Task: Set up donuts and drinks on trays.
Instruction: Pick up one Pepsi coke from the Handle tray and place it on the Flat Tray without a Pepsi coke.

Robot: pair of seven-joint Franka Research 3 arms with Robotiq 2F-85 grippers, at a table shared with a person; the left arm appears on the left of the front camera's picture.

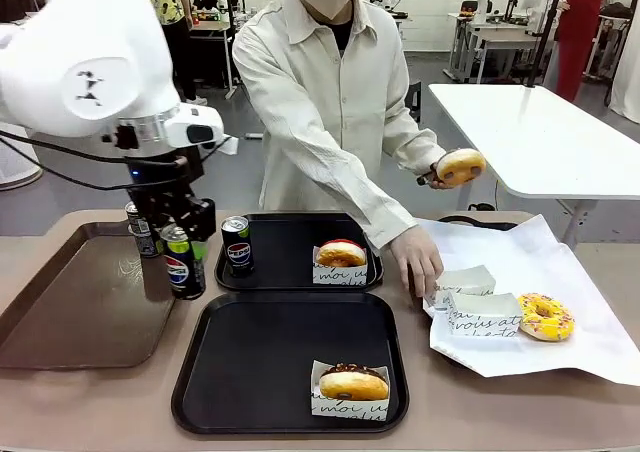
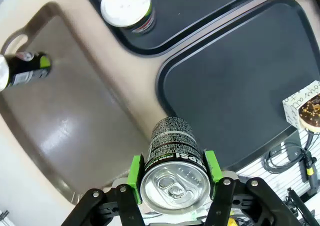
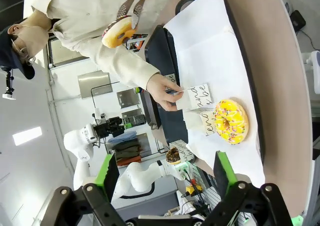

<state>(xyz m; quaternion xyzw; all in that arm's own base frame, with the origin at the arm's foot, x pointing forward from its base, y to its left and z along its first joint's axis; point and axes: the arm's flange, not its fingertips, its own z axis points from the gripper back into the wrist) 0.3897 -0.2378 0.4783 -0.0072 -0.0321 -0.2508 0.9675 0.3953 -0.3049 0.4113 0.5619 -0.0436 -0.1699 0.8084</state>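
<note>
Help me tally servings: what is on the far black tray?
One Pepsi can and one sleeved donut on the far tray; the person's forearm covers its right rear corner.

On the far black tray (image 1: 290, 274) an upright Pepsi can (image 1: 237, 244) and sleeved pink donut (image 1: 341, 253), near black tray (image 1: 260, 362) holding sleeved chocolate donut (image 1: 353, 382), second can (image 1: 183, 265) held upright left of both, yellow donut (image 1: 545, 316) apart.

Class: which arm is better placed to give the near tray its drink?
Left: the left gripper holds a Pepsi can beside the near tray; the right gripper is open, facing the white paper.
</note>
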